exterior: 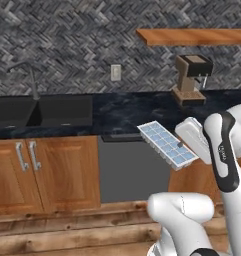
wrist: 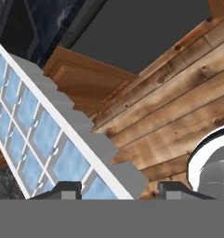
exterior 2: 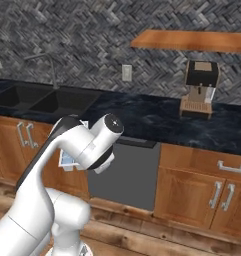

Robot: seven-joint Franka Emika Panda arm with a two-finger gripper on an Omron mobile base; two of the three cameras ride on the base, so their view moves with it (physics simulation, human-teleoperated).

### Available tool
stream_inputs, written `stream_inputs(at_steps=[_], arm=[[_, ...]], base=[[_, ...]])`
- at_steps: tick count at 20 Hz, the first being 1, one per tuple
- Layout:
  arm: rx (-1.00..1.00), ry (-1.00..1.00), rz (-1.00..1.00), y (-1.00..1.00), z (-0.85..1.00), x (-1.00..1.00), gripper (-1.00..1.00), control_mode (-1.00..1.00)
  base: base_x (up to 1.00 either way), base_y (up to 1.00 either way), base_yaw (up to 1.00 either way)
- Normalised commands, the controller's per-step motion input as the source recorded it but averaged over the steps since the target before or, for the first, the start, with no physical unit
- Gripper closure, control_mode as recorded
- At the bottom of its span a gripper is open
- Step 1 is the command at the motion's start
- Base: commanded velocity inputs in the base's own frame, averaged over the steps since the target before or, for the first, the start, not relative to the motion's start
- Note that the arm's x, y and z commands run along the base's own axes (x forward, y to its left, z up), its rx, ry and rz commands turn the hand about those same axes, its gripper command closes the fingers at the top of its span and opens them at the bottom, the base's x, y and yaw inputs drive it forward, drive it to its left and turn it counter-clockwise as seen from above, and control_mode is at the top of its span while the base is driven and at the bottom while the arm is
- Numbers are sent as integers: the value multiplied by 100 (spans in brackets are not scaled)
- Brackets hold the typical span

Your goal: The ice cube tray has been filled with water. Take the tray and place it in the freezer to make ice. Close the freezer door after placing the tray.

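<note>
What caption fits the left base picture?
Gripper holds the ice cube tray tilted in front of the counter.

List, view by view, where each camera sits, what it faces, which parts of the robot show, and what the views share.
Left base view: behind the arm to its left, facing the counter; the arm rises at lower right, carrying the ice cube tray.
Right base view: behind to its right, facing the same counter; the arm at lower left hides most of the tray.
Hand view: on the hand, looking along the gripper at the tray and floor.
Shared: both base views show sink, coffee machine, dishwasher.
</note>
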Motion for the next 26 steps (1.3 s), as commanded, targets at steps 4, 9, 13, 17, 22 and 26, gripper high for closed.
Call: stream_inputs(at_steps=[4, 9, 13, 17, 22, 26], arm=[[0, 0, 0, 0, 0, 0, 100, 100], [0, 0, 0, 0, 0, 0, 100, 100], [0, 0, 0, 0, 0, 0, 100, 100], [0, 0, 0, 0, 0, 0, 100, 100], [0, 0, 0, 0, 0, 0, 100, 100], [0, 0, 0, 0, 0, 0, 100, 100]], base=[[-70, -23, 0], [-58, -9, 0], [-37, 0, 8], [-43, -20, 4], [-35, -51, -3], [-19, -62, -15]])
